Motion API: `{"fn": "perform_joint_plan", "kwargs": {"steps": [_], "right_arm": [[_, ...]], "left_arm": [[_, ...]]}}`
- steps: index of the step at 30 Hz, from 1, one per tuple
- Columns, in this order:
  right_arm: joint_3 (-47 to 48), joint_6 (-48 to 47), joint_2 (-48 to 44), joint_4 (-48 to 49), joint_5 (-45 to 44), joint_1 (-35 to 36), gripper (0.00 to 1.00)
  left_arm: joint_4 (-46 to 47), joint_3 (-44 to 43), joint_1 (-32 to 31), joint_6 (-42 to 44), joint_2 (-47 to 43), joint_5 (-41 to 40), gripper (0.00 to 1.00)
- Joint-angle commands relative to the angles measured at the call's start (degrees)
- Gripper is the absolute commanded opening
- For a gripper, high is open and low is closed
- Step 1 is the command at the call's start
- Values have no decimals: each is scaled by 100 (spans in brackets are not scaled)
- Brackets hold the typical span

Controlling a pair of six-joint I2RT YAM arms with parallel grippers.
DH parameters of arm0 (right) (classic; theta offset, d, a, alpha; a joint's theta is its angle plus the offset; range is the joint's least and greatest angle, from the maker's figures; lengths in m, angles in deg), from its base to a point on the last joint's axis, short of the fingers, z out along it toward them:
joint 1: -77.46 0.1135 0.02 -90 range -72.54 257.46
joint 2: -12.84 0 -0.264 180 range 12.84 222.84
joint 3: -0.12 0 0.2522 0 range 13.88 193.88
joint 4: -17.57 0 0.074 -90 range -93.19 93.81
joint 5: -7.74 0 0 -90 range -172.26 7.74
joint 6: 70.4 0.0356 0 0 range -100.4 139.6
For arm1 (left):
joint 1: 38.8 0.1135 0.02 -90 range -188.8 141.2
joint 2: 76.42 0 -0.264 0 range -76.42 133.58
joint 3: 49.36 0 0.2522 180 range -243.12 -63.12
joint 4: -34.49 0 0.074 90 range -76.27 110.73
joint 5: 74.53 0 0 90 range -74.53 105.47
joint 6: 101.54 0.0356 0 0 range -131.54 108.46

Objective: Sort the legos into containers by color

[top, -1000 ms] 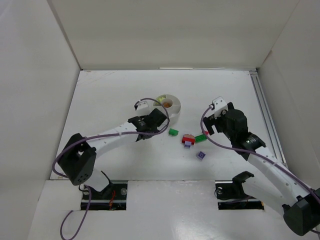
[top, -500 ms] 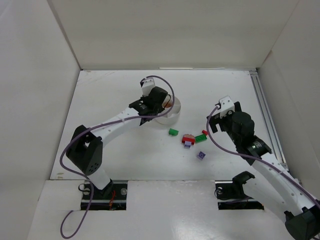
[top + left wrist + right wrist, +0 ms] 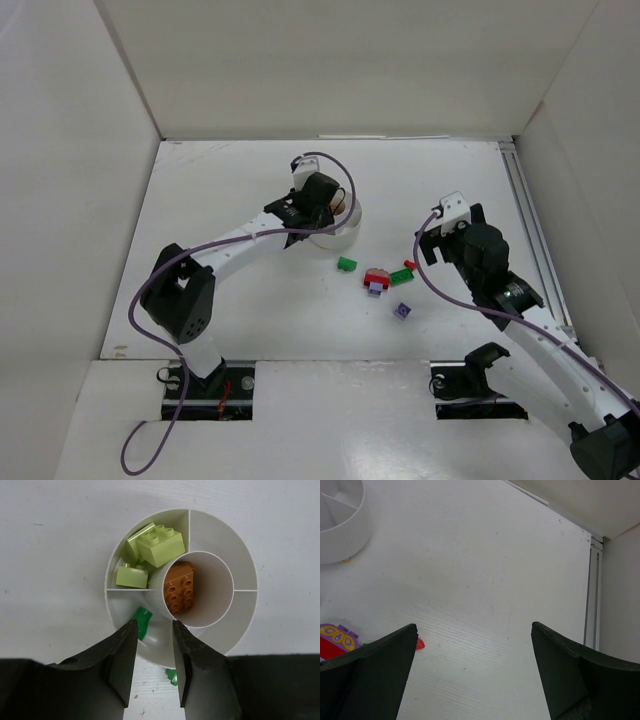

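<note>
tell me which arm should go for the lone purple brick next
Right, probably. The right hand is open and empty, and in the top view it is nearer the purple brick. The left hand sits over the dish, farther away.

White arms (image 3: 238, 252) with black joints (image 3: 478, 252) and looping purple cables (image 3: 143, 301) — matte black fingers (image 3: 119, 666).

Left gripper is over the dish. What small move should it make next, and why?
Probably lift away toward the loose green brick on the table: the left gripper is open and empty above the dish, and a dark green brick already lies in a wedge.
</note>
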Motion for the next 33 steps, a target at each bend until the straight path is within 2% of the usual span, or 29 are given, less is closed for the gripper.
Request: {"fn": "perform_joint_plan", "kwargs": {"steps": [1,5,6,8,10,16,17,20,26,29,33], "right_arm": [[34,-24,-68,129,-100,-36,100],[34,-24,-130,129,-39,-36,100],[34,-24,-199,129,-38,-36,100],[-27,-24,-200,129,23,-36,100],[-28,-24,-253,129,84,-36,100],[-28,-24,-305,129,217,-36,100],[-28,-24,-305,181,278,-36,100],[-28,-24,-305,182,330,-36,100],[-28,-24,-305,182,331,-36,100],[-80,-24,-305,182,331,-36,100],[-80,-24,-305,182,331,-36,100]], "left_arm": [[157,-295,34,61,-5,186,31],[411,29,34,323,-381,608,48],[516,152,-44,612,-470,722,59],[857,626,-202,938,-664,1003,74],[930,882,-404,1123,-805,1327,83],[1141,1331,-1037,1300,-640,1391,86],[1141,1331,-1203,1352,-586,1173,86],[1211,1297,-1258,1353,-287,1058,93],[860,866,-1258,1301,380,566,93],[798,752,-1258,1300,565,433,89],[798,628,-1258,1300,742,433,77]]}}
